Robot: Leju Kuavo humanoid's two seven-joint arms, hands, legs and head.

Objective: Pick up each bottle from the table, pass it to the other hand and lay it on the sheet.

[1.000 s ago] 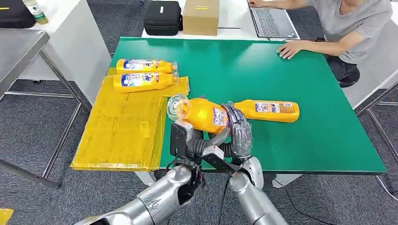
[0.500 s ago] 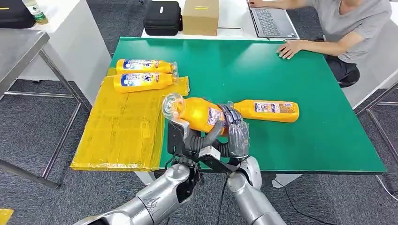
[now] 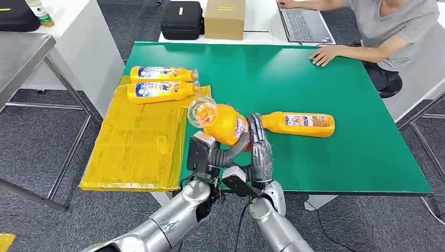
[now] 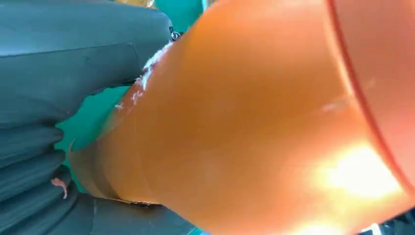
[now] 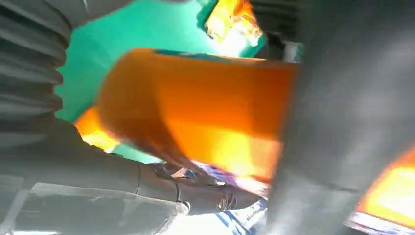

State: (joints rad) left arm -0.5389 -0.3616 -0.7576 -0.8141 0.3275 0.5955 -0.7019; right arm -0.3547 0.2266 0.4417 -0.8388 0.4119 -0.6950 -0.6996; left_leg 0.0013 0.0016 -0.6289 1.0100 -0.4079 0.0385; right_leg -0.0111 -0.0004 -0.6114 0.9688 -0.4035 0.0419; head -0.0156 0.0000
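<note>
An orange bottle with a clear cap is held above the green table's near edge, cap end tilted up toward the yellow sheet. My left hand grips its body from below, thumb wrapped round it. My right hand stands against the bottle's base end, fingers upright along it. Up close the bottle lies in my left hand, and its base end is beside my right hand's fingers. Two bottles lie at the sheet's far end. Another bottle lies on the table.
A person sits at the far right with a hand on the table's edge, by a laptop. A cardboard box and a black case stand behind the table. A white table stands to the left.
The held bottle has risen and tilted, its cap end swinging up and slightly right. My right hand's fingers have straightened from curled over the bottle to upright beside it.
</note>
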